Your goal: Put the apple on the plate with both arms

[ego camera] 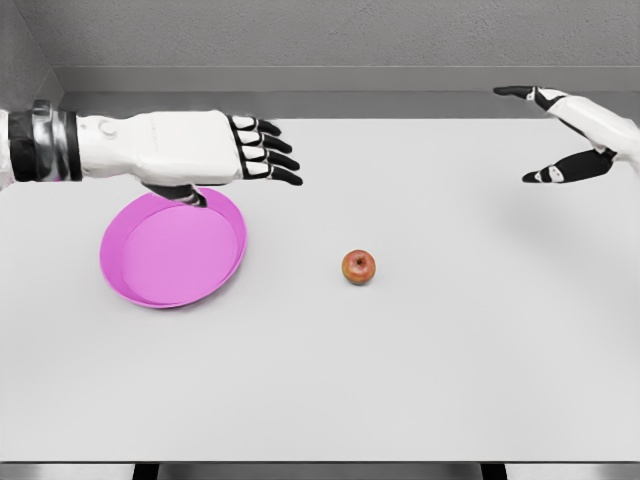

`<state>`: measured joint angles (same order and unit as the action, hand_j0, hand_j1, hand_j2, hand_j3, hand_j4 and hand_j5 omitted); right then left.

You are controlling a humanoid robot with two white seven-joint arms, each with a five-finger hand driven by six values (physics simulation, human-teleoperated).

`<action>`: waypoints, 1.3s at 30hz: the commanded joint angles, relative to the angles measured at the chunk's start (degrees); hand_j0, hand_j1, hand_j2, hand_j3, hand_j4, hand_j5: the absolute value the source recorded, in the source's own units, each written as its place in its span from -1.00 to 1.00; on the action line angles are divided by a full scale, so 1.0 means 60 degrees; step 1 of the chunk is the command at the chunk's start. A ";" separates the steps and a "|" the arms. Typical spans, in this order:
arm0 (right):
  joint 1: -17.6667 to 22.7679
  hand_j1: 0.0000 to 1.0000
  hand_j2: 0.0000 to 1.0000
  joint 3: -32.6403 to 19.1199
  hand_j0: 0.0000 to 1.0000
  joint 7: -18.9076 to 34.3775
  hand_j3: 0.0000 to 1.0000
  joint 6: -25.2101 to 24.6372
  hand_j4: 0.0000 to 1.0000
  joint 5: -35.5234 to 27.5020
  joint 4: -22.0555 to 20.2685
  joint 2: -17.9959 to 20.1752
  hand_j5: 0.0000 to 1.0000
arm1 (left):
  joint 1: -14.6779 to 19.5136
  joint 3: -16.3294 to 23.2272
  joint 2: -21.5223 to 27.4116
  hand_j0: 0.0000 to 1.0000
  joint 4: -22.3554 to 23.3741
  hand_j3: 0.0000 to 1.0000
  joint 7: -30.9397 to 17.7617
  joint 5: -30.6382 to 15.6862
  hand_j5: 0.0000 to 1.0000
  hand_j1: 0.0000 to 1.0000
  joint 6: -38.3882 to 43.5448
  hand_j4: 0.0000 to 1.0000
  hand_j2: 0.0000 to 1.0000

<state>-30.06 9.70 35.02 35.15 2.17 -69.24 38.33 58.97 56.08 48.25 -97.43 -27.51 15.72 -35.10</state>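
Note:
A small red apple (359, 267) stands alone on the grey table near the middle. To its left lies a pink plate (172, 252), holding nothing. My left hand (262, 150) hovers over the plate's far rim, fingers stretched out flat and open, pointing right. My right hand (545, 135) is raised at the far right, well above and right of the apple, thumb and fingers spread wide with nothing between them.
The grey table (420, 380) runs to a front edge near the bottom of the view. A grey wall stands behind its back edge.

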 commanded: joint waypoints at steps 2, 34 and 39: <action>-0.0014 1.00 1.00 -0.0049 1.00 -0.0004 1.00 -0.0025 1.00 -0.0069 -0.0018 0.0028 1.00 | 0.0103 0.1054 -0.1348 1.00 0.0066 1.00 -0.0718 -0.0027 1.00 1.00 0.0017 1.00 1.00; 0.0117 1.00 1.00 0.0346 1.00 -0.0004 1.00 -0.0025 1.00 -0.0069 -0.0530 0.0043 1.00 | 0.0615 0.2256 -0.3721 0.98 0.2674 0.98 -0.0850 0.0398 0.98 0.98 0.0017 0.98 0.98; 0.0117 1.00 1.00 0.0405 1.00 -0.0004 1.00 -0.0025 1.00 -0.0069 -0.0618 0.0072 1.00 | 0.0586 0.2256 -0.3838 0.98 0.2776 0.98 -0.0411 0.0398 0.98 0.98 0.0020 0.98 0.98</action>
<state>-29.36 12.02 35.03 35.17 2.21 -72.70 38.64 62.49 69.65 25.31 -81.15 -31.46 18.39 -35.13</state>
